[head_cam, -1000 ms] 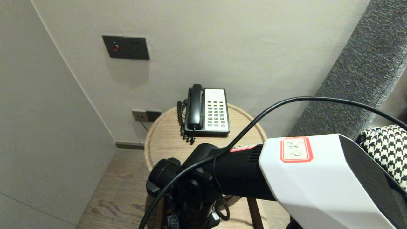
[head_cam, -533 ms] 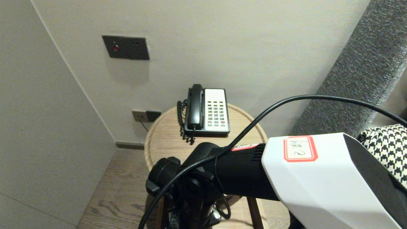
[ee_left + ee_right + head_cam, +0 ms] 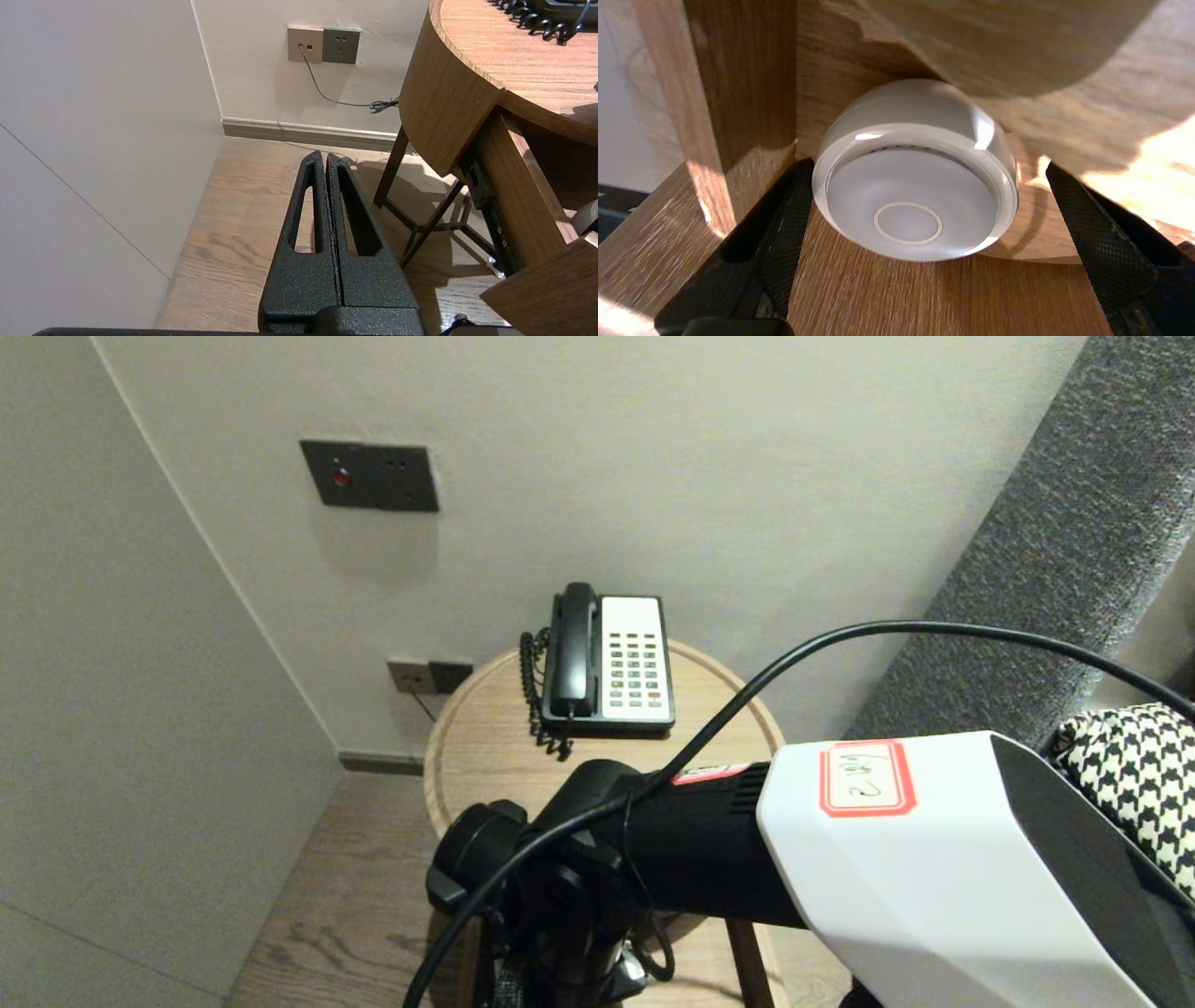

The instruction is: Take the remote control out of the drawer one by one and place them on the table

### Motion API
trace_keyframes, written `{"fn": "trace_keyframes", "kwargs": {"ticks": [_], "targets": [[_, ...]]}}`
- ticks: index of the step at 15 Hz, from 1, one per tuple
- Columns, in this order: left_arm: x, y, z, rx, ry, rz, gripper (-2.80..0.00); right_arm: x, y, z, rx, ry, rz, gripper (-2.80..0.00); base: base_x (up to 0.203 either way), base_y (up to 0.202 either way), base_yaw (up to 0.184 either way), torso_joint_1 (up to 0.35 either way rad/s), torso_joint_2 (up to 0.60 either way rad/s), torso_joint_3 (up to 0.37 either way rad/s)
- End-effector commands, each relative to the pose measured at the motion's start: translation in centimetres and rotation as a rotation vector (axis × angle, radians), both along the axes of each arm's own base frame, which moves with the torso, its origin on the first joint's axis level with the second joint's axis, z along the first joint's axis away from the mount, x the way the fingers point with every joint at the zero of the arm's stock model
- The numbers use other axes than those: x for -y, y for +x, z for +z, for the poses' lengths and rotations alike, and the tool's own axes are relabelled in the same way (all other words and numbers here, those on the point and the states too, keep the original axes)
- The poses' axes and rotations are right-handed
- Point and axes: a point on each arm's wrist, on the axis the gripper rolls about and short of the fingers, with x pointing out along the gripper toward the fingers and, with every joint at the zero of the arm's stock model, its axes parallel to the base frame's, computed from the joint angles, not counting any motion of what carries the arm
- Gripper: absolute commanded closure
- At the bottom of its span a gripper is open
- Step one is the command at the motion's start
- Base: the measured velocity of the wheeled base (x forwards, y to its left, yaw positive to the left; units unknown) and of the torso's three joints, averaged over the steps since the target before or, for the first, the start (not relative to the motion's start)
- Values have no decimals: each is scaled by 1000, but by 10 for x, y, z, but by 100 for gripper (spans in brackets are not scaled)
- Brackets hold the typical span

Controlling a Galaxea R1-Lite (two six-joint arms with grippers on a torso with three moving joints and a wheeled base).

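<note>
- round wooden tabletop [image 3: 485, 747] stands in a room corner; a black-and-white desk phone [image 3: 611, 663] sits at its far edge, coiled cord on the phone's left.
- dark switch panel [image 3: 369, 476] is on the wall above, a wall socket [image 3: 323, 44] low beside the table, and a houndstooth cushion [image 3: 1130, 765] at far right.
- the drawer [image 3: 537, 186] under the tabletop is pulled out.
- in the head view the right arm [image 3: 934, 859] and its black cable [image 3: 840, 644] cover the drawer and the gripper end.
- in the right wrist view the wood overhang [image 3: 994, 37] hangs close above the thing, and the drawer wall [image 3: 738, 84] closes in one side.
- right arm reaches across from the right, wrist bent down at the table's near edge.
- right gripper [image 3: 927, 165] is inside the drawer, spread wide and straddling the white round thing [image 3: 915, 196]. one finger [image 3: 784, 219] is just beside its rim, the other is apart. can't tell if there is contact.
- left gripper [image 3: 326, 156] is parked over the wood floor beside the table, fingers pressed together, holding nothing.
- white round thing: glossy low dome, flat face with a thin ring at centre, lying face up. it rests on the drawer floor [image 3: 924, 298] near the corner.
</note>
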Motion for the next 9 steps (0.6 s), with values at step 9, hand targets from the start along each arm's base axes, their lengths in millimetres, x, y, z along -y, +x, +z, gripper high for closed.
{"fn": "trace_keyframes", "kwargs": {"ticks": [9], "targets": [[0, 0, 0, 2, 0, 0, 0, -4, 3, -6, 14, 14, -9, -280, 0, 0, 0, 0, 0, 0]]}}
